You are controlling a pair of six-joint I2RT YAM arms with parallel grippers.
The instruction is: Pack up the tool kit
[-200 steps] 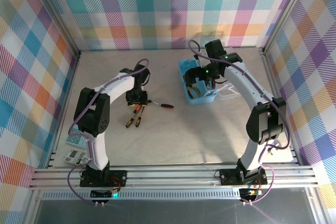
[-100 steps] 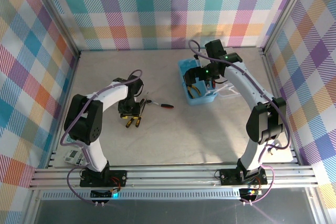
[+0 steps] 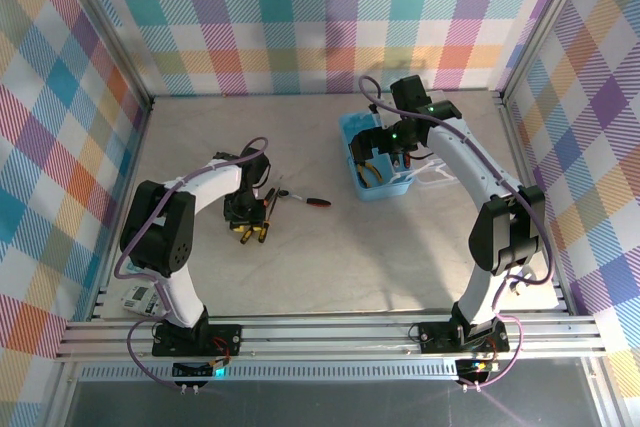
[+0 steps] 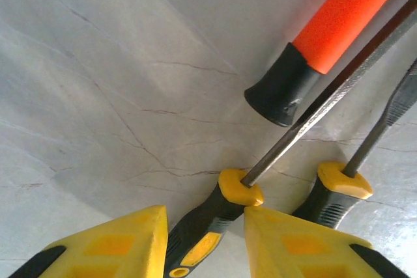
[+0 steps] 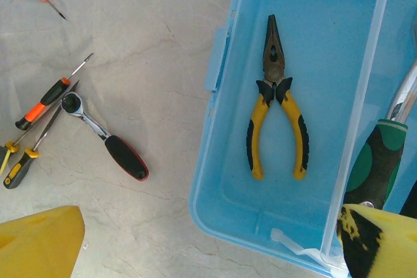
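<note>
Left hand (image 4: 205,229) has dropped to the counter (image 4: 98,63) and drawn its jaws in around the yellow-and-black screwdriver (image 4: 195,242); I cannot tell whether it grips yet. My right hand (image 5: 208,242) hangs wide open and empty over the blue case (image 5: 215,141), which holds the pliers (image 5: 277,115). Judgement: a pickup is beginning.
</note>
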